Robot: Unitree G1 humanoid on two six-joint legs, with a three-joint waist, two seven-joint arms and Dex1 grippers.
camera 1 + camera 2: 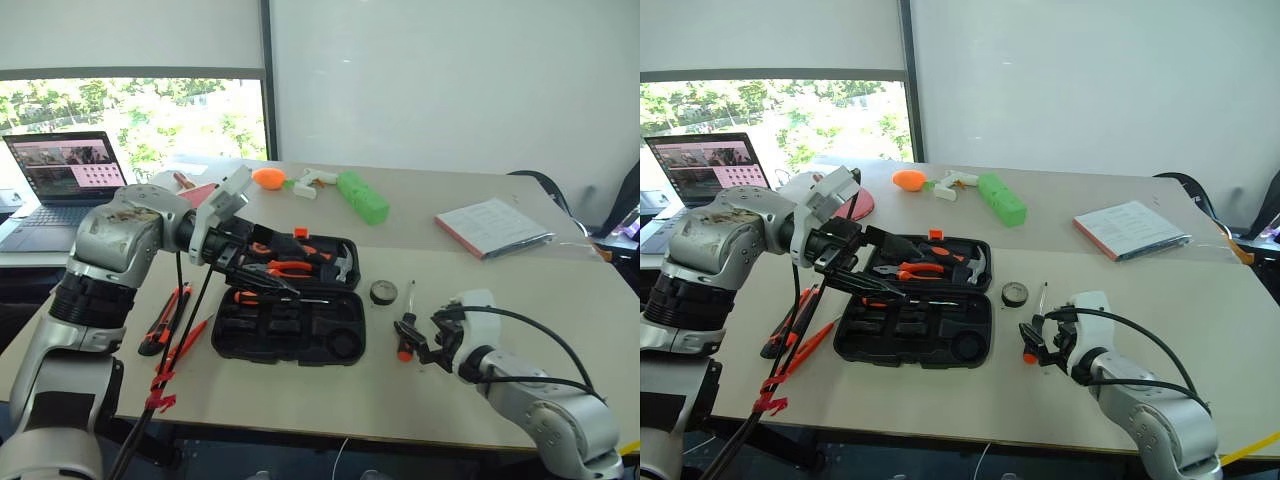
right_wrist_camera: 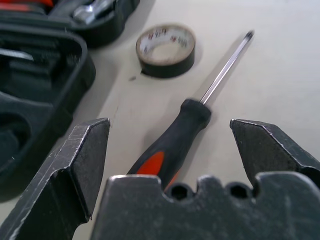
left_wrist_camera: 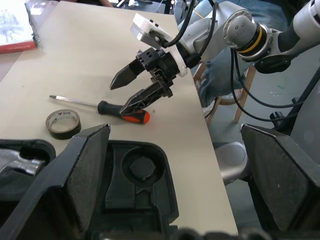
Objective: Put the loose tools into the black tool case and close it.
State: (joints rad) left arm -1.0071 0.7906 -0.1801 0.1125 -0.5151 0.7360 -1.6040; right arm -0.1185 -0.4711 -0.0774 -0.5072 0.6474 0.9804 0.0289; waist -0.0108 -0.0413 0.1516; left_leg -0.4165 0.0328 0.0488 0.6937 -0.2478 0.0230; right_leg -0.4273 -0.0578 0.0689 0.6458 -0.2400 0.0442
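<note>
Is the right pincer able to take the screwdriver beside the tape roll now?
Probably yes. The right pincer is open and hangs just over the screwdriver, its handle between the two fingers. The tape roll lies apart, so nothing blocks the way.

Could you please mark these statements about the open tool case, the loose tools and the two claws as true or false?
1. The black tool case lies open on the table. True.
2. The right claw is shut on the screwdriver. False: it is open, with the handle lying between its fingers.
3. The tape roll sits inside the case. False: it lies on the table beside it.
4. The left claw is open. True.
5. A utility knife lies on the table outside the case. True.
</note>
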